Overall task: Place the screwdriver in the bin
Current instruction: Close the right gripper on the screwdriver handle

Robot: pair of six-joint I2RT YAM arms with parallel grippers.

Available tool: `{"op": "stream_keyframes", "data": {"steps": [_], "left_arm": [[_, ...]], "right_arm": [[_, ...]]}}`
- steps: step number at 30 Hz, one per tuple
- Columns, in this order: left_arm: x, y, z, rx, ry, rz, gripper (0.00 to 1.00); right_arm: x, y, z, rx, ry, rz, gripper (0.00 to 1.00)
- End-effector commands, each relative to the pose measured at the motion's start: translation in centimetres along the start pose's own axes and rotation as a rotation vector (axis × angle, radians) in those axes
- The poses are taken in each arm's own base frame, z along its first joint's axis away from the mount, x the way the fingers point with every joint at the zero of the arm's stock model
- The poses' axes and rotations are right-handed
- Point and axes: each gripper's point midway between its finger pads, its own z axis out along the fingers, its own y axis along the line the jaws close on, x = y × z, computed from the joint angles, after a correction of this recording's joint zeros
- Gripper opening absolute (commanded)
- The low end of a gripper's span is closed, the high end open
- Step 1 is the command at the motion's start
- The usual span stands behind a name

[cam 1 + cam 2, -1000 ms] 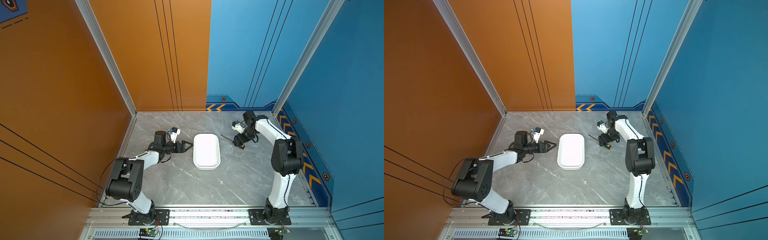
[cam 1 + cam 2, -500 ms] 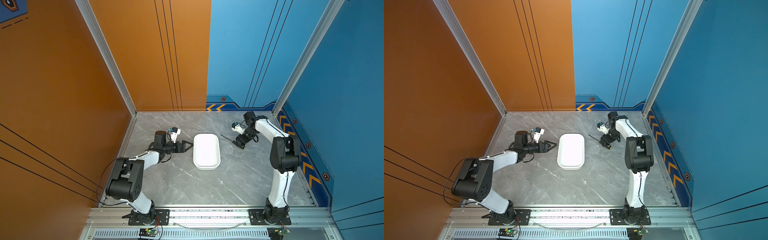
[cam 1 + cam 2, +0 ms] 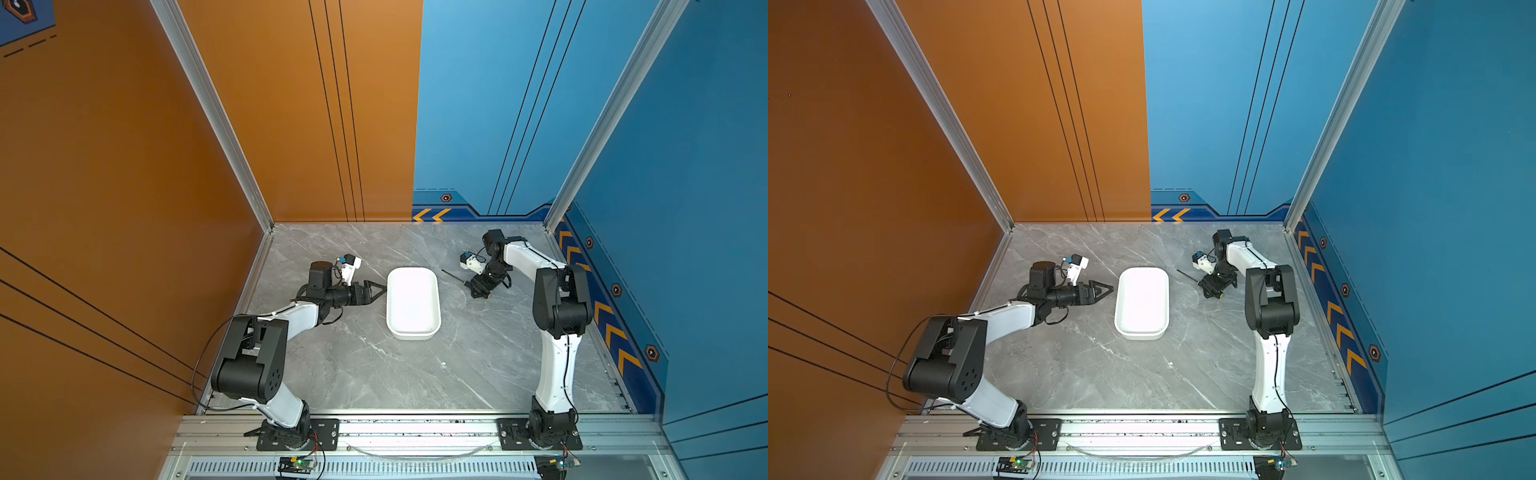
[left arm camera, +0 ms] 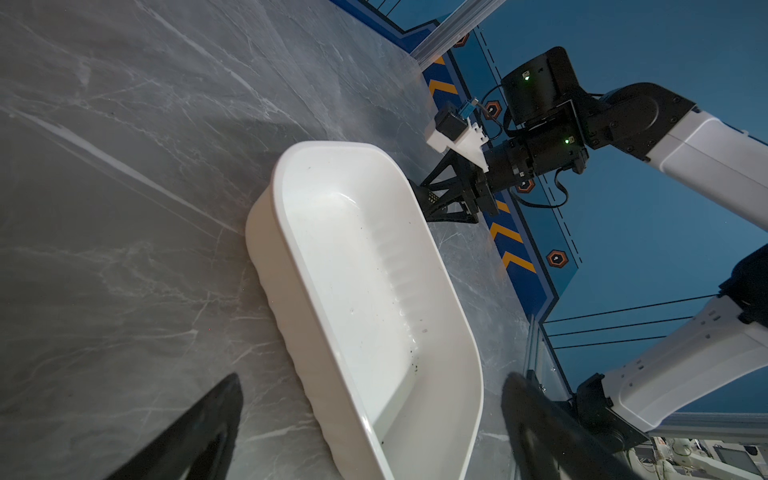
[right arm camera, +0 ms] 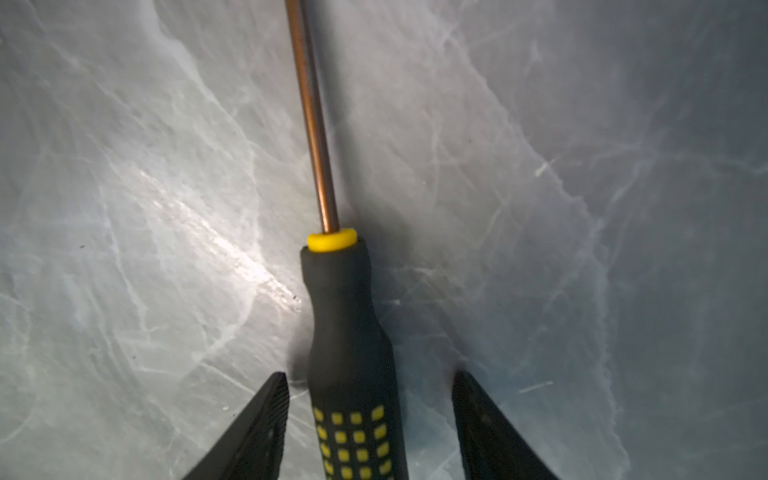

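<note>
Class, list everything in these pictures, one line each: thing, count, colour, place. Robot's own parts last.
screwdriver: one, black handle with yellow dots, thin metal shaft; flat on the table, right of the bin
bin: one, white, empty; mid-table
table: one, grey marble pattern
orange walls: two, left and back
blue walls: two, back and right
arms: two, white and black; one each side of the bin
left gripper: one, black; jaws apart, close by the bin's left side
right gripper: one, black; jaws apart either side of the screwdriver handle
</note>
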Motion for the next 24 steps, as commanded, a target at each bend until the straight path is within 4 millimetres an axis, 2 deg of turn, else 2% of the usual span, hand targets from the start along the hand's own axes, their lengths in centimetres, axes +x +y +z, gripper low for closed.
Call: {"op": "stream_keyframes", "data": {"steps": [1,18,23,24], "left_arm": [[-0.2,-0.2,0.3,0.018,0.005,0.005,0.98],[-0.3,0.2,-0.7,0.009,-0.014,0.002,0.98],[-0.3,0.2,-1.0,0.005,-0.02,0.003,0.98],[-0.2,0.2,-1.0,0.005,-0.019,0.002,0.98]], "right_arm": [[0.2,-0.1,1.0,0.008,0.024,-0.005,0.58],[1.1,-0.2,0.6,0.028,0.058,0.076,0.2],[1.5,0.1,0.4,0.011,0.102,0.176,0.0],[1.6,0.1,0.4,0.012,0.113,0.201,0.0]]}}
